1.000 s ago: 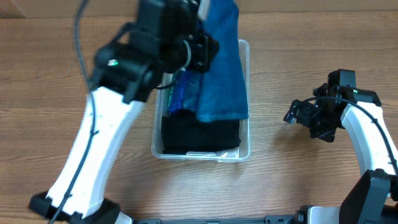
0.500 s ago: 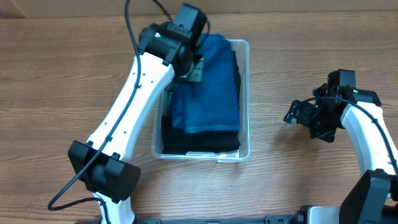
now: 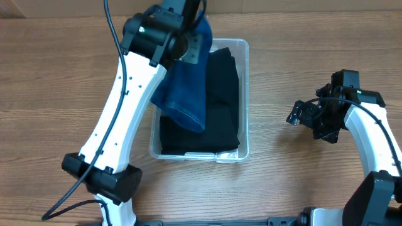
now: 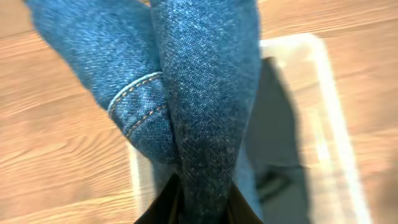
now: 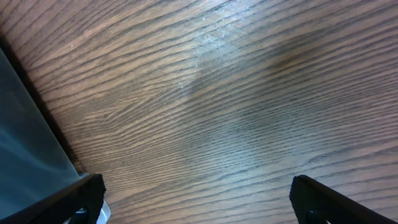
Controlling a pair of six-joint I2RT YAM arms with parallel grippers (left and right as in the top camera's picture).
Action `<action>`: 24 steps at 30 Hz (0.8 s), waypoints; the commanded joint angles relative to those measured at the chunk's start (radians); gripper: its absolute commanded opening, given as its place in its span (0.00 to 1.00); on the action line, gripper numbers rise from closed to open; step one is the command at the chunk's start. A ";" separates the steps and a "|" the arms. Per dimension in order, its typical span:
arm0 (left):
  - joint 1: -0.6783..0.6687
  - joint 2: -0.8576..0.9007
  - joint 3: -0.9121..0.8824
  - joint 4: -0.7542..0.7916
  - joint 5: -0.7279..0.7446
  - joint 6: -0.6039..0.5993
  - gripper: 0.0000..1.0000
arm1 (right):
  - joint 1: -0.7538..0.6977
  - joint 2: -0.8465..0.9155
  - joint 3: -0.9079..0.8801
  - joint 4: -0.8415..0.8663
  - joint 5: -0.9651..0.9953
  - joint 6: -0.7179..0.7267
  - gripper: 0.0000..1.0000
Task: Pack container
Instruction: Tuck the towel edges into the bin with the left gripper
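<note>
From where I stand, the left gripper [image 4: 200,208] is clamped on a pair of blue jeans [image 3: 184,94]. They hang from it at the upper middle of the frame and droop over the left side of the container [image 3: 244,94]. That clear bin sits mid-table with a folded black cloth [image 3: 220,107] lying inside. I'd say the denim wants carrying rightward so its loose end lands within the rim, not on the table [image 3: 301,37]. Then it should be lowered flat onto the black cloth before letting go. The right gripper [image 3: 299,117], far right, is spread wide, holding nothing.
</note>
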 commanded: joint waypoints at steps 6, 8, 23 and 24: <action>-0.070 -0.038 0.181 0.061 0.352 -0.203 0.04 | -0.002 -0.006 0.003 0.006 -0.004 -0.003 1.00; -0.069 -0.037 0.180 0.045 0.322 -0.265 0.04 | -0.002 -0.006 0.003 0.005 -0.004 -0.003 1.00; -0.018 -0.002 -0.229 0.092 0.295 -0.126 0.12 | -0.002 -0.006 0.003 0.005 -0.004 -0.003 1.00; -0.002 -0.002 -0.229 0.072 0.249 -0.116 0.20 | -0.002 -0.006 0.003 0.005 -0.004 -0.003 1.00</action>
